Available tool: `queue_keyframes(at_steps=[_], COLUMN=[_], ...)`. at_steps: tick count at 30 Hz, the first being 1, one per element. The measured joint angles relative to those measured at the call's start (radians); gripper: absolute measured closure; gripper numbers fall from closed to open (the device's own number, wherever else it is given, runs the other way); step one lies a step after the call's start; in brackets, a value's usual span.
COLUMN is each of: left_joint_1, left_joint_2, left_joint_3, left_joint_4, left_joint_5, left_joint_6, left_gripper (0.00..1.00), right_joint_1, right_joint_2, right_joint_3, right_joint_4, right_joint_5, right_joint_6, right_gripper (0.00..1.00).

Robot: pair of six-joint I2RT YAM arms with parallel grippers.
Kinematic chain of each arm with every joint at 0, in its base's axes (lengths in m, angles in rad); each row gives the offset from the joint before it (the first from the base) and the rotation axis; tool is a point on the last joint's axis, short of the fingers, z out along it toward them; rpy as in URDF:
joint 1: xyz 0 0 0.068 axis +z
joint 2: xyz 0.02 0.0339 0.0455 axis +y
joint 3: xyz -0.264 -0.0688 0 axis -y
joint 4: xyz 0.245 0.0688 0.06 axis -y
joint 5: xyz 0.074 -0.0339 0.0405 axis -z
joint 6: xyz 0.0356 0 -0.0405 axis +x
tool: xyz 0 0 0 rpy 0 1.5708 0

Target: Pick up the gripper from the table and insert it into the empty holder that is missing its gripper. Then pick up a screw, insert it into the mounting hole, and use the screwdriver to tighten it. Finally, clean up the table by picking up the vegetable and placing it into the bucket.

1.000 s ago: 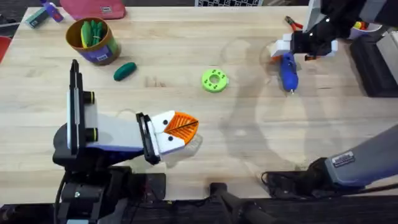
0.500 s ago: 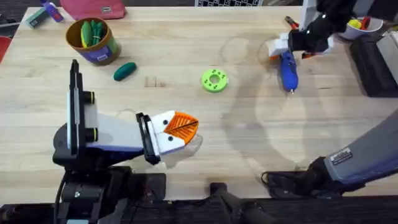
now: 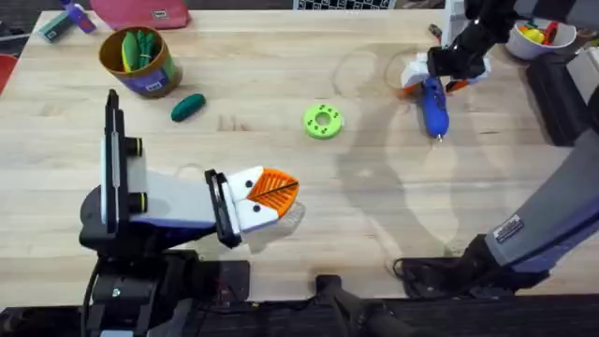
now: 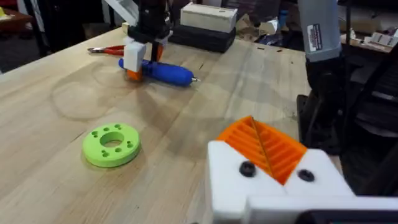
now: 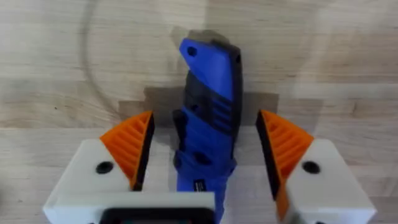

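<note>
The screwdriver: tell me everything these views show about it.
The screwdriver is a blue, pen-like cylinder of what looks like plastic, with dark ribbed grip panels and a thin metal bit. It lies flat on the wooden table at the far right. The right claw is open, its orange pads on either side of the body with gaps showing, so nothing grips it.

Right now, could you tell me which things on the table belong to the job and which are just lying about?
Job things:
screwdriver, between the open right gripper fingers
vegetable
bucket
left gripper, orange pads together

Lying about:
green disc
red-handled pliers
white bowl
pink pouch
</note>
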Motion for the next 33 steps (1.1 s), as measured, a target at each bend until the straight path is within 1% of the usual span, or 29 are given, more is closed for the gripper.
queue_keyframes(at_steps=[3,5,6,7,8,10,11,12,19,25,26,27,33], left_joint_1=[0.000,0.000,0.000,0.000,0.000,0.000,0.000,0.000,0.000,0.000,0.000,0.000,0.000], left_joint_2=[0.000,0.000,0.000,0.000,0.000,0.000,0.000,0.000,0.000,0.000,0.000,0.000,0.000], left_joint_3=[0.000,0.000,0.000,0.000,0.000,0.000,0.000,0.000,0.000,0.000,0.000,0.000,0.000], left_joint_4=[0.000,0.000,0.000,0.000,0.000,0.000,0.000,0.000,0.000,0.000,0.000,0.000,0.000], left_joint_5=[0.000,0.000,0.000,0.000,0.000,0.000,0.000,0.000,0.000,0.000,0.000,0.000,0.000], left_joint_6=[0.000,0.000,0.000,0.000,0.000,0.000,0.000,0.000,0.000,0.000,0.000,0.000,0.000], left_gripper=[0.991,0.991,0.991,0.991,0.991,0.991,0.991,0.991,0.991,0.991,0.991,0.991,0.991], right_joint_1=[0.000,0.000,0.000,0.000,0.000,0.000,-0.001,-0.001,0.002,0.004,0.005,0.007,0.045], right_joint_2=[0.006,0.007,0.008,0.010,0.011,0.012,0.014,0.015,0.015,-0.006,-0.074,-0.107,-0.351], right_joint_3=[0.000,0.000,0.001,0.001,0.001,0.002,0.002,0.002,0.007,0.029,0.041,0.045,0.067], right_joint_4=[-0.006,-0.006,-0.006,-0.006,-0.006,-0.003,-0.005,-0.004,-0.018,-0.061,-0.054,-0.047,0.050], right_joint_5=[0.000,0.000,0.000,0.000,0.002,0.001,0.003,0.000,-0.006,-0.057,-0.112,-0.128,-0.174], right_joint_6=[0.000,-0.002,-0.003,-0.004,-0.006,-0.009,-0.006,-0.003,-0.003,0.013,0.031,0.041,0.099], right_gripper=[0.151,0.248,0.319,0.419,0.581,0.842,0.951,0.977,0.976,0.976,0.976,0.976,0.976])
